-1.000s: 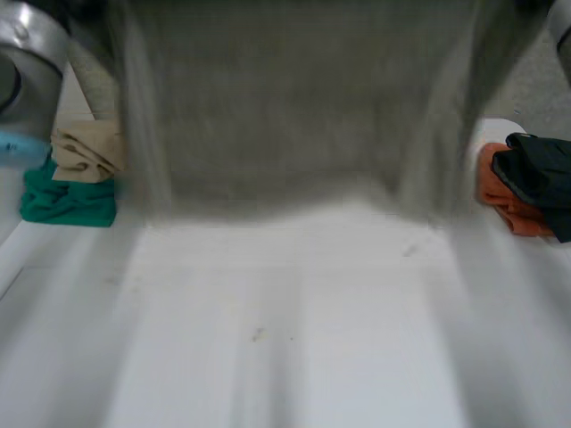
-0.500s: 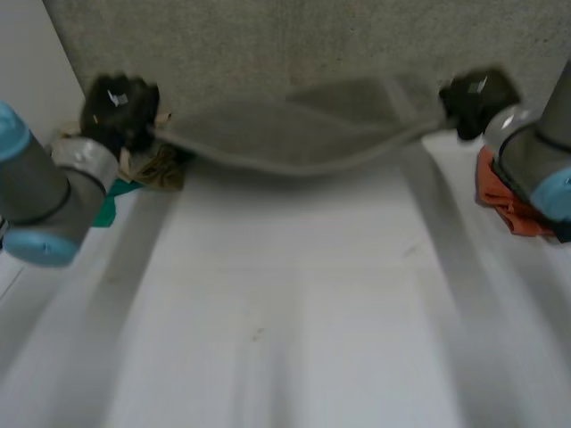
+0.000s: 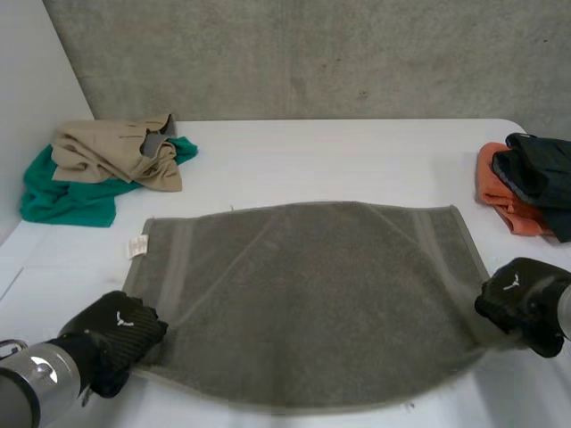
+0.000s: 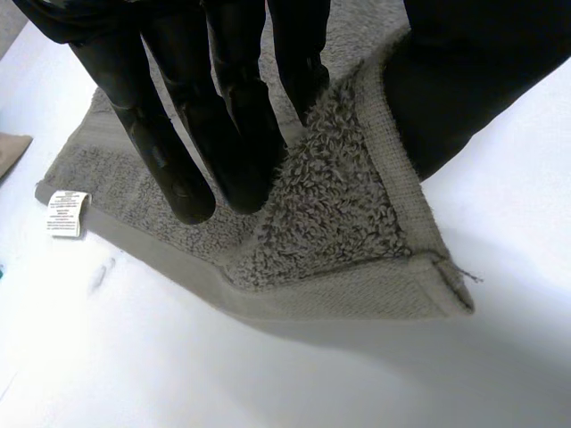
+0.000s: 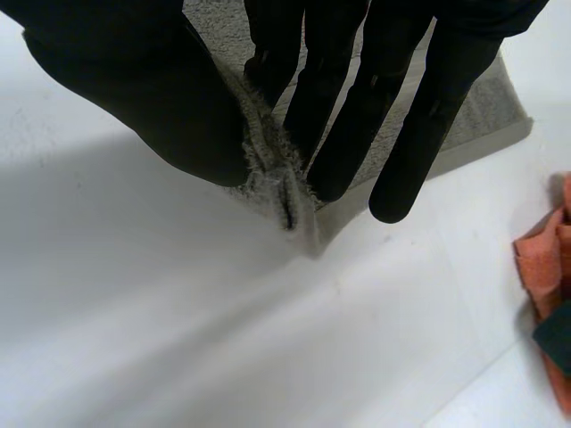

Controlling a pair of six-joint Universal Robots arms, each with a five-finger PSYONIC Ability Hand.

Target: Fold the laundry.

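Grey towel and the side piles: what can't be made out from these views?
Grey towel near corners, head view: covered by the left hand and right hand.
Care label print, left wrist view: too small.
Dark garment, head view: cut off by the right edge.

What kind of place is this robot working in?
Probably a lab or test room for laundry folding: a white table before a concrete wall, a grey towel spread flat, and heaped tan and green clothes.
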